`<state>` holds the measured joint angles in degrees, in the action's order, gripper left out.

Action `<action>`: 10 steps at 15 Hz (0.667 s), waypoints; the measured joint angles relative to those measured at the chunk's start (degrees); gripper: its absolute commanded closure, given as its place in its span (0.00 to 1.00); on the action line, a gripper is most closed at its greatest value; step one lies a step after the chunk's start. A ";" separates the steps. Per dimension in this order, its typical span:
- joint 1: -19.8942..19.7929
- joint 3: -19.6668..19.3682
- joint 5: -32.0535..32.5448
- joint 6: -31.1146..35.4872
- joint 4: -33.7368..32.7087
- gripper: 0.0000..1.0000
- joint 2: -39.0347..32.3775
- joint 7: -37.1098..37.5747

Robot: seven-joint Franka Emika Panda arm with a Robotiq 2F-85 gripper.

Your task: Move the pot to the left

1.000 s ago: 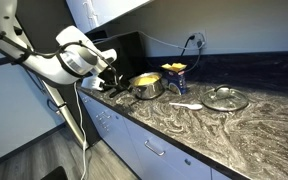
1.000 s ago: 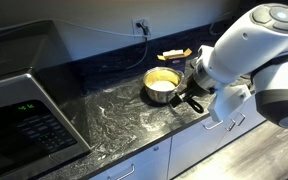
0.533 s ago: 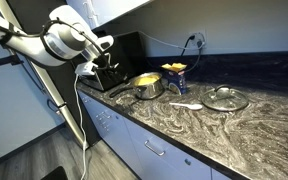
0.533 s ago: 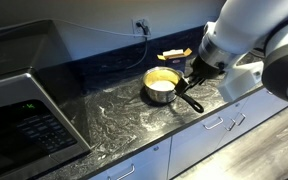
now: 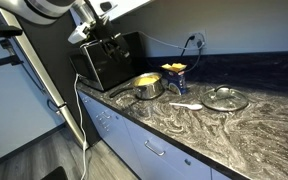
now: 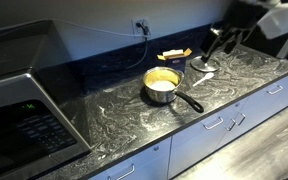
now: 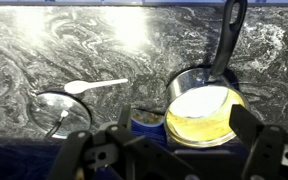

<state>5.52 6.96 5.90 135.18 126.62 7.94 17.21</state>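
The shiny steel pot (image 5: 147, 86) with a yellowish inside stands on the dark marbled counter, also in the other exterior view (image 6: 162, 85). Its long black handle (image 6: 189, 100) points toward the counter's front edge. In the wrist view the pot (image 7: 206, 112) lies below me, its handle (image 7: 229, 40) pointing up the picture. My gripper (image 7: 164, 150) is open and empty, raised well above the counter. In an exterior view it (image 6: 217, 42) hangs above and to the right of the pot, not touching it.
A glass lid (image 5: 225, 98) and a white spoon (image 5: 187, 104) lie on the counter beside the pot. A blue box (image 5: 174, 75) with something yellow on it stands behind the pot. A black microwave (image 6: 24, 100) sits at the counter's end. An outlet with a cord (image 5: 194, 42) is on the wall.
My arm has lifted up and away from the pot's handle, from a little above the counter to well above it. The pot has stayed where it was.
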 measured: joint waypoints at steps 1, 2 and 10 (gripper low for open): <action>-0.45 -1.03 -1.02 -2.90 -1.28 0.00 0.66 -1.56; -0.98 -1.98 -1.73 -5.59 -2.62 0.00 1.01 -2.84; -3.96 -6.13 -3.92 -14.51 -8.36 0.00 0.55 -6.99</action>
<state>1.56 0.83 1.98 120.67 118.26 8.48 10.22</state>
